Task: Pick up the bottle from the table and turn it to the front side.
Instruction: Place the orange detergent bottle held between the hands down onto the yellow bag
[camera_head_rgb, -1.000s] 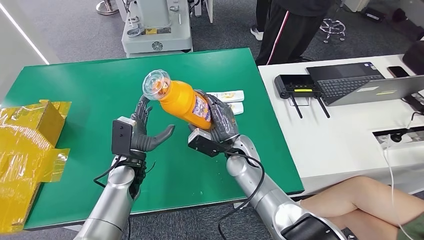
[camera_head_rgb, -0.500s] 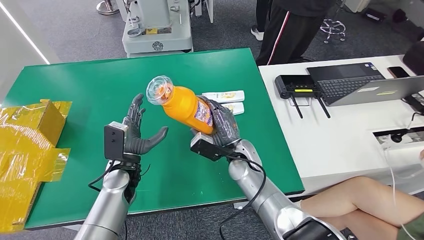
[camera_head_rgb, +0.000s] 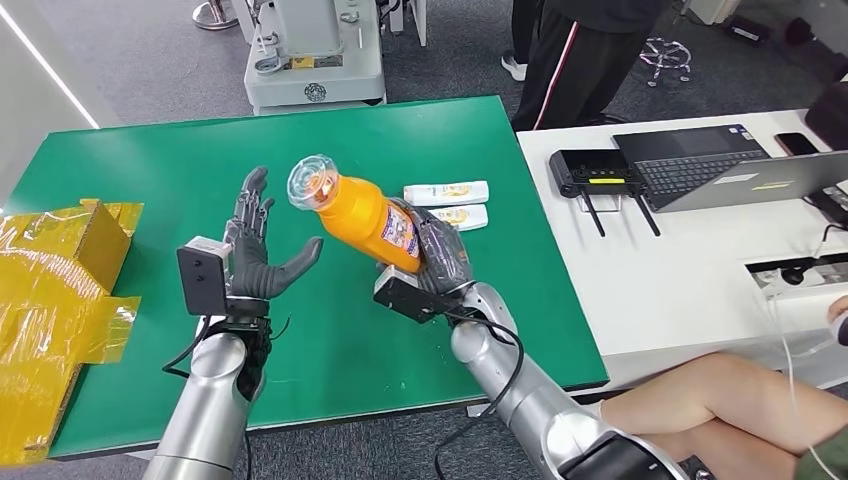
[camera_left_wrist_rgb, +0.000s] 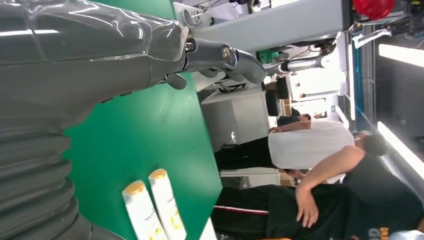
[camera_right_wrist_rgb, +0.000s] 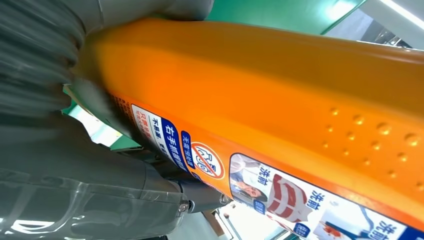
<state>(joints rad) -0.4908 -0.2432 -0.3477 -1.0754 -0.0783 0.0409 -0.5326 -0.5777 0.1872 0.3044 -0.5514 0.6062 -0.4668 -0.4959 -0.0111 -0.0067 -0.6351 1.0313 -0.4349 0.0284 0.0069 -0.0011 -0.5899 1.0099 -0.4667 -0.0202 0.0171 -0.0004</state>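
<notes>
From the head view, the right robot hand grips the orange bottle above the middle of the green surface, tilted with its clear cap toward the left robot hand, which hovers just beside it with fingers spread and holds nothing. The left wrist view shows two white tubes lying side by side near the surface's edge. The right wrist view shows the bottle's orange body and label, with the robot hand's fingers wrapped around it.

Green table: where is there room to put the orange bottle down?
The green table is bare at the back left, behind the left robot hand, and along the near edge. It is crowded by the two white tubes and the yellow box.
</notes>
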